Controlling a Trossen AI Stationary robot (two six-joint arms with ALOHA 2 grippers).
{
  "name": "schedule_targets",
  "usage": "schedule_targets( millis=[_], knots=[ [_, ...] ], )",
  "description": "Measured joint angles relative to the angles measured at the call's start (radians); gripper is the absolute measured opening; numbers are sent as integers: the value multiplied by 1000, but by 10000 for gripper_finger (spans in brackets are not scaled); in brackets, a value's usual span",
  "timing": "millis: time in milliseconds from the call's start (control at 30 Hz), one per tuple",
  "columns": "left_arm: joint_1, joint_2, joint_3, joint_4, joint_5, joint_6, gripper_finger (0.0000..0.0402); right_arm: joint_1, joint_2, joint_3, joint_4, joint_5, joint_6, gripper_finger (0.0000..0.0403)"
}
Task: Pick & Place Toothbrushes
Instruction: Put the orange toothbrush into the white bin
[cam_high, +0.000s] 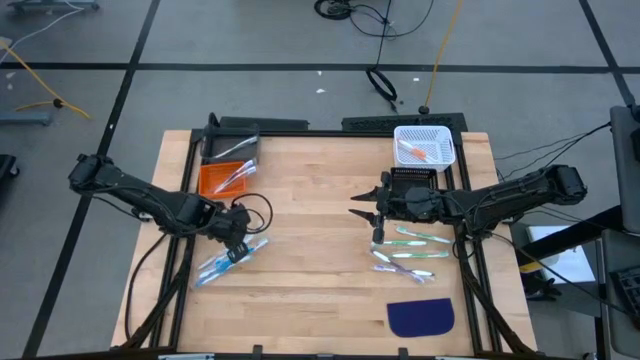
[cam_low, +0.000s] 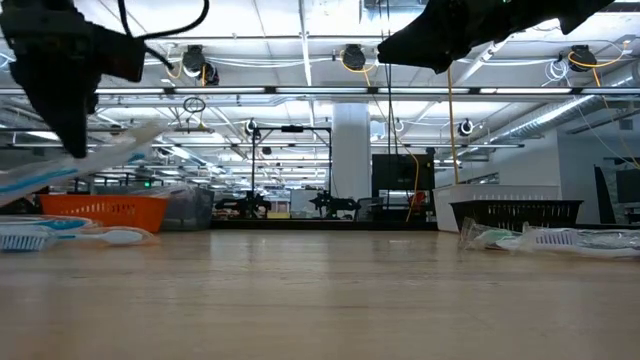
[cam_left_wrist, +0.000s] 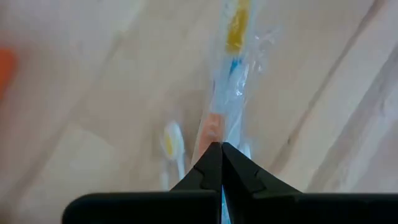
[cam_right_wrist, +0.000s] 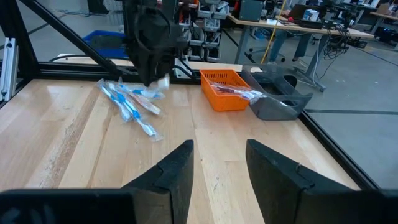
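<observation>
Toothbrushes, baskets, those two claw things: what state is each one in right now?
Left gripper: shut on a wrapped toothbrush, above the blue-accented pile.
Right gripper: open, holding nothing.
Pale green-accented toothbrushes: lying loose on the wooden table.
Orange plastic basket: holds toothbrushes.
White plastic basket: holds an orange-accented toothbrush.
Dark blue half-round mat: lying flat.

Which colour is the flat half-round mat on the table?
Dark blue; the mat shows best in the high view.

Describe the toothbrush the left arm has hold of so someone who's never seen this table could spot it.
Start at the orange bin on the table's left side and go toward the near edge to the pile of blue-accented toothbrushes. The wrapped toothbrush there is the one pinched in the left pincer, lifted at one end, while its neighbours lie flat.
</observation>
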Motion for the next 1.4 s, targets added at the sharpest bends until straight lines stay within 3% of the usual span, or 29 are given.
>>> schedule_targets(
  millis=[133, 300, 467, 600, 1000, 1400],
  knots=[
    [0, 0, 26, 25, -126, 53, 0, 0, 0, 0, 0, -1, 0, 141],
    [-2, -11, 31, 227, -215, 225, 0, 0, 0, 0, 2, -3, 26, 141],
    [-2, -10, 32, 495, -219, 418, 0, -1, 0, 0, 39, -99, 79, 141],
    [1, -9, 32, 615, -219, 527, 0, 0, 22, 1, 132, -135, 74, 141],
    [61, 124, 32, 820, -239, 603, 0, -30, 191, 0, 417, -213, 53, 141],
    [128, 252, 32, 1008, -170, 641, 0, -33, 197, 0, 415, -213, 53, 141]
  ],
)
